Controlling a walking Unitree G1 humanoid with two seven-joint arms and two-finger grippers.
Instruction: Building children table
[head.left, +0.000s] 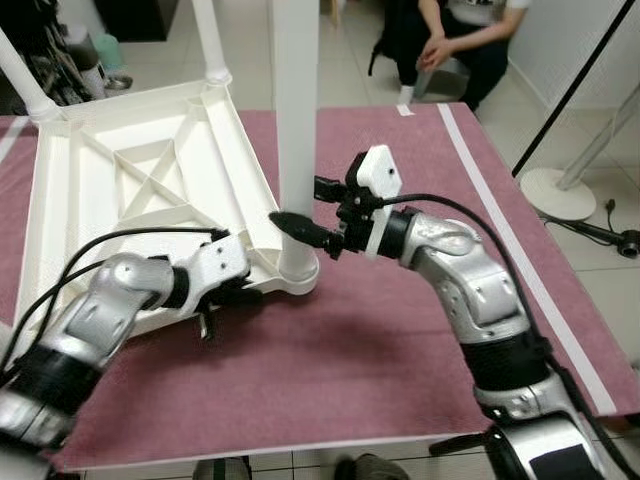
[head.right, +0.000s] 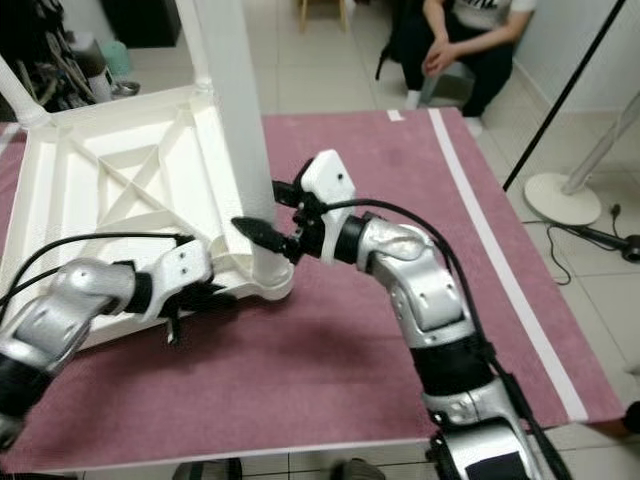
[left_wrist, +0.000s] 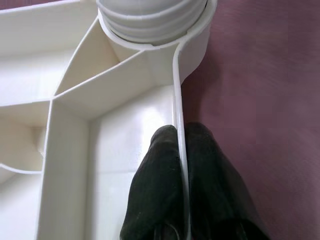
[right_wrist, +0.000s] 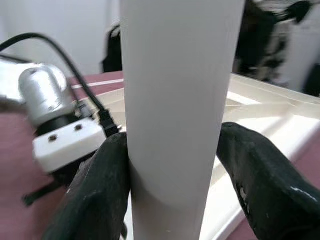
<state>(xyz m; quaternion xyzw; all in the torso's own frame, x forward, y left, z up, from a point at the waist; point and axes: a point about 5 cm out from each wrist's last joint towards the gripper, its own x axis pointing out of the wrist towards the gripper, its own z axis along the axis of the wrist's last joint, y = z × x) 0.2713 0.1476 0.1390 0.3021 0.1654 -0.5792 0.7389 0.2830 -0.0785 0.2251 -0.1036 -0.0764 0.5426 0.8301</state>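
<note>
Left gripper (left_wrist: 181, 175): two black fingers (left_wrist: 155, 190) pinched on the thin upright rim of the white table top (left_wrist: 70, 150), one finger on each side of the wall. Ribs divide the underside into shallow compartments. At the corner, a round socket holds the ridged end of a table leg (left_wrist: 150, 20) (seated, threads visible). Maroon mat (left_wrist: 265, 85) beside the rim.

Work surface covered by a maroon cloth (head.left: 400, 340) with a white stripe (head.left: 520, 250) along its right side, upturned white table top (head.left: 130, 190) lay on the far left part, tiled floor (head.left: 350, 60) lay beyond.
</note>
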